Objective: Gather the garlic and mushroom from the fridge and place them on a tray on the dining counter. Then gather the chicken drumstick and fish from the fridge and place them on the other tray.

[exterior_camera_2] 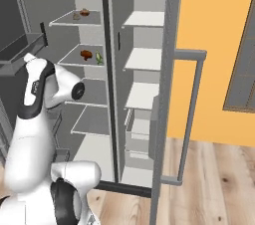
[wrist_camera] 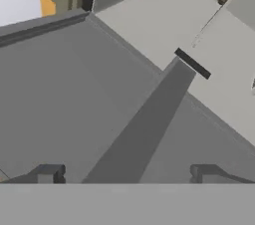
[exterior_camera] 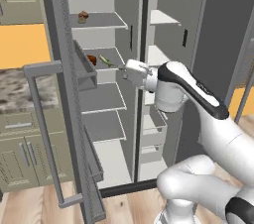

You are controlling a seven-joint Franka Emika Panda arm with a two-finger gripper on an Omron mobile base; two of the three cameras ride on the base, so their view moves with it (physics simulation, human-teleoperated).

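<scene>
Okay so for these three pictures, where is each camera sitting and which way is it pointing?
Left base view: behind the arm to its left, facing the open fridge; the white arm crosses from lower right.
Right base view: behind to its right, same fridge; arm at lower left.
Hand view: on the hand, looking along the open fingers at grey fridge walls.
Both base views share the shelves holding small food items.

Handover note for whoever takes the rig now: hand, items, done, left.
Hand: open, holding nothing, pointed into the fridge, whose two doors stand open.
Items: top left shelf holds a brown item and a greyish one; the shelf below holds a reddish-brown item and a green one. Too small to say which foods.
Done: fridge opened; no item grasped.
Left: apparently all picks and both tray placements; trays and dining counter are out of frame.
</scene>
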